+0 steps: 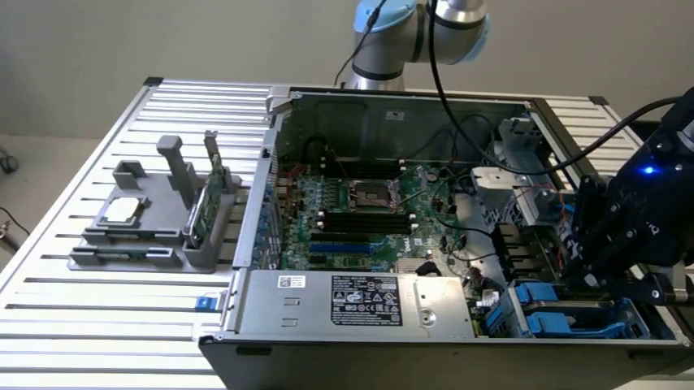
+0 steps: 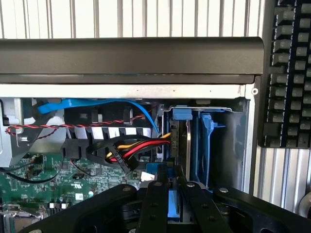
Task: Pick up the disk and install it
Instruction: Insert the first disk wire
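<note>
The gripper (image 1: 594, 272) hangs over the drive bay (image 1: 574, 313) at the corner of the open case (image 1: 325, 325), on the exterior view's right. In the wrist view its two fingers (image 2: 154, 204) stand close together, clamped on a blue-railed edge between them. This is judged to be a thin plastic part of a drive carrier, not the disk itself; no metal body or label shows between the fingers, so the identification rests on the blue rail alone.

The grasp is narrow because the plastic edge is thin.

Beyond the fingers, the bay shows blue plastic carriers (image 2: 206, 145) standing vertical and parallel, which sets the orientation any drive must take. A bundle of red, yellow and black cables (image 2: 131, 153) ends at a connector just beside the bay, placed to reach an installed drive. A blue data cable (image 2: 97, 104) runs above it.

Whether the disk sits in the bay cannot be told. On the table (image 1: 87, 325), well apart on the exterior view's left, a grey stand (image 1: 152, 219) holds a chip (image 1: 122, 210) and a card (image 1: 217, 183), both untouched.
</note>
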You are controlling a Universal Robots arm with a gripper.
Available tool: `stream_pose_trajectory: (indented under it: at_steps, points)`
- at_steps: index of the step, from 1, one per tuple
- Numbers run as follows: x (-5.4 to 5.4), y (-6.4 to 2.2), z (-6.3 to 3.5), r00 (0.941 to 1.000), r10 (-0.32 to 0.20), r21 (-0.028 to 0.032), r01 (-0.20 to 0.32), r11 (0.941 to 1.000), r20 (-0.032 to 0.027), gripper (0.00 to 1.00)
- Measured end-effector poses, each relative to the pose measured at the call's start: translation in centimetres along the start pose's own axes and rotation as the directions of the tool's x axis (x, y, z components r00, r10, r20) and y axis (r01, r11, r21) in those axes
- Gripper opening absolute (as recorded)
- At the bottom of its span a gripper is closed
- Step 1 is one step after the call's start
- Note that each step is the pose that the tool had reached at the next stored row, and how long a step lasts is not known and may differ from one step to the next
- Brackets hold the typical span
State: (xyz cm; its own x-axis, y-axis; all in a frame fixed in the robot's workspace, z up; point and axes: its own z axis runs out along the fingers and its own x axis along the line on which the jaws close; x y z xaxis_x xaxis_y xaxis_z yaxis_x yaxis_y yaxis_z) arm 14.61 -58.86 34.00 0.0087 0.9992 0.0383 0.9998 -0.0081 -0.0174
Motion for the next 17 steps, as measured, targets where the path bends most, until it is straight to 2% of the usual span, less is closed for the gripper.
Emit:
stream_pose_trajectory:
  at_steps: [5, 17]
  points:
    - [0.00, 0.01, 0.13, 1.0000, 0.000, -0.0011, 0.000, 1.0000, -0.0021, 0.17]
    - [-0.02, 0.00, 0.08, 1.0000, 0.000, -0.0011, 0.000, 1.0000, -0.0027, 0.17]
